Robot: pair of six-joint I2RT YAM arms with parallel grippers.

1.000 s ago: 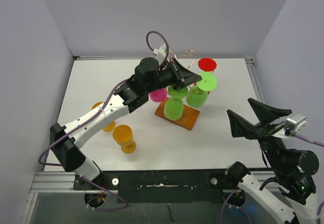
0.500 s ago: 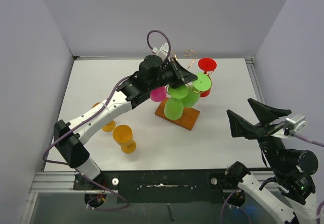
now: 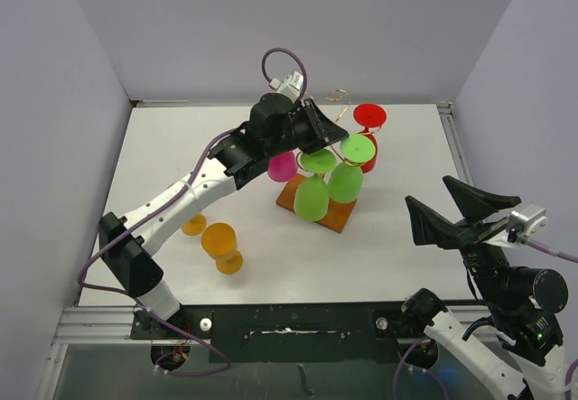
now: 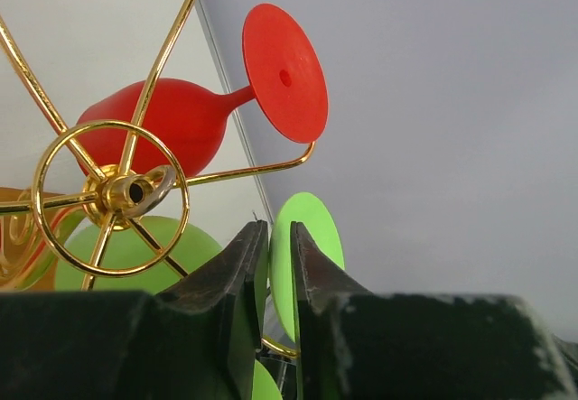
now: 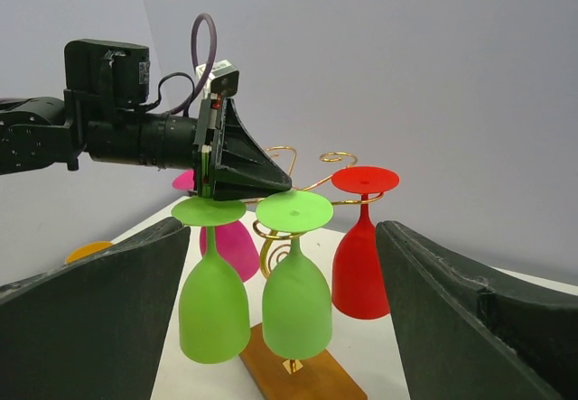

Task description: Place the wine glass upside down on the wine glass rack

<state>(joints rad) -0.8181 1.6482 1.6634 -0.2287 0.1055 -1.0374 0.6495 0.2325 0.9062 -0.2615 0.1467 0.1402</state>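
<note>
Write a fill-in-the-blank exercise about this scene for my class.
The wine glass held by the left gripper is coloured ___. The right gripper is ___. The number of orange glasses standing on the table is ___. On the wine glass rack, the red glass hangs upside ___.
Missing words: green, open, two, down.

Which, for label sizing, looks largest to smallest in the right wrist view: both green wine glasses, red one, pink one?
1. Held green wine glass and other green wine glass: alike.
2. Red wine glass.
3. Pink wine glass, partly hidden.
</note>
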